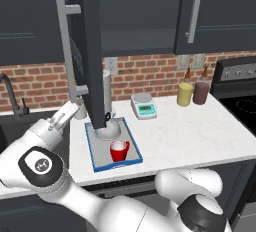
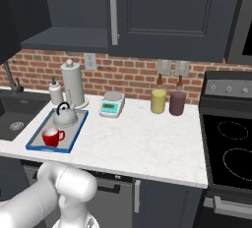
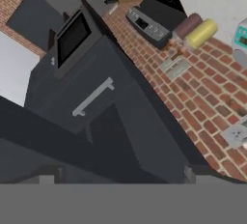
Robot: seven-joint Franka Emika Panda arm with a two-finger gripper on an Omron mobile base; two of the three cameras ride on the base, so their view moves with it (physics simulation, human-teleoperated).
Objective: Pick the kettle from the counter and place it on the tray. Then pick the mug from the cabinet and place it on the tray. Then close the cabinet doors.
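Observation:
The kettle [image 2: 64, 115] and the red mug [image 2: 52, 136] both stand on the blue-rimmed tray [image 2: 74, 132] on the white counter [image 2: 147, 143]. In the left base view the mug [image 1: 119, 151] sits at the front of the tray [image 1: 131, 141]. The kettle [image 1: 109, 132] is half hidden behind the open left cabinet door [image 1: 92, 51]. My hand [image 1: 64, 116] is just left of that door's lower end, below its bar handle [image 1: 64, 41]. My gripper [image 3: 118, 178] is open, fingertips wide apart with nothing between them. The right cabinet door [image 2: 147, 11] is shut, and the cabinet [image 2: 64, 38] interior is dark.
A paper towel holder [image 2: 73, 84], a soap bottle [image 2: 55, 92] and a white scale [image 2: 111, 104] stand behind the tray. Yellow [image 2: 158, 100] and maroon [image 2: 177, 102] canisters are by the wall. The sink [image 2: 15, 119] lies left, the stove [image 2: 229, 148] right.

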